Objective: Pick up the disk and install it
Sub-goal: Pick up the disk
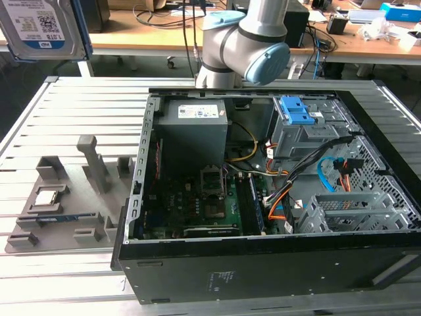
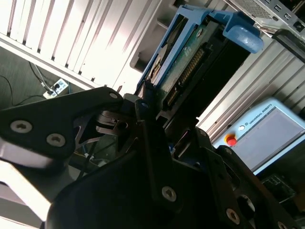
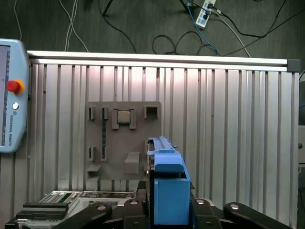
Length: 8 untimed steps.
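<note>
The disk point(image 1: 43, 26) hangs high at the exterior view's upper left, a silver drive with a white-and-blue label in a blue frame. In the first wrist view the disk's blue frame point(image 3: 167, 181) stands on edge between the black fingers of my gripper point(image 3: 167, 206), which is shut on it. The second wrist view shows the disk point(image 2: 190, 62) from its green circuit-board side, with the gripper point(image 2: 155, 107) clamping its near end. The disk is well above the slatted table point(image 3: 228, 119), apart from everything on it.
An open computer case point(image 1: 263, 253) lies on the table, with a blue drive cage point(image 1: 296, 112) at its back right. Left of it sits a grey fixture point(image 1: 85, 217) holding a small square chip point(image 1: 47, 196). A teach pendant point(image 3: 12, 95) lies at the table's edge.
</note>
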Tool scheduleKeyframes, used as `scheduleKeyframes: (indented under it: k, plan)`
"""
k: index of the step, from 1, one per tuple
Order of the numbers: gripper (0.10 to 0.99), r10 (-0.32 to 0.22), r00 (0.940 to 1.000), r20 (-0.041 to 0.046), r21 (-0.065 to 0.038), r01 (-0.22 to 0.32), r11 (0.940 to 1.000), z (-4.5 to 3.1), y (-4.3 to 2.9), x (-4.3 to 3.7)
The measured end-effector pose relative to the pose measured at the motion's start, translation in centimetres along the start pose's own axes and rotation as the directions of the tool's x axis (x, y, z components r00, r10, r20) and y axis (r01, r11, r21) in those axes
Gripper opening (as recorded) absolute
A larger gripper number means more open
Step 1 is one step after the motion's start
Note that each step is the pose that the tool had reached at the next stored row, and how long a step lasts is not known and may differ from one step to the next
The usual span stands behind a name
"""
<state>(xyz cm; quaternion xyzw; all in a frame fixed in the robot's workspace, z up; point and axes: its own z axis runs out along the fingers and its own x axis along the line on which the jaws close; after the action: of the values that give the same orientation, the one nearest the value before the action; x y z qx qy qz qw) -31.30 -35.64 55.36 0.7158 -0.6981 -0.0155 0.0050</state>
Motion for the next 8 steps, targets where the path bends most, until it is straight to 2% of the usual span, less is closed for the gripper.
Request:
scheduleKeyframes:
  k: [5, 8]
  plan:
    - [0.365, 0.000, 1.0000, 0.0000, 0.000, 0.000, 1.0000, -0.05, -1.84, 0.00]
    - [0.365, 0.000, 1.0000, 0.0000, 0.000, 0.000, 1.0000, -0.07, -2.67, -0.07]
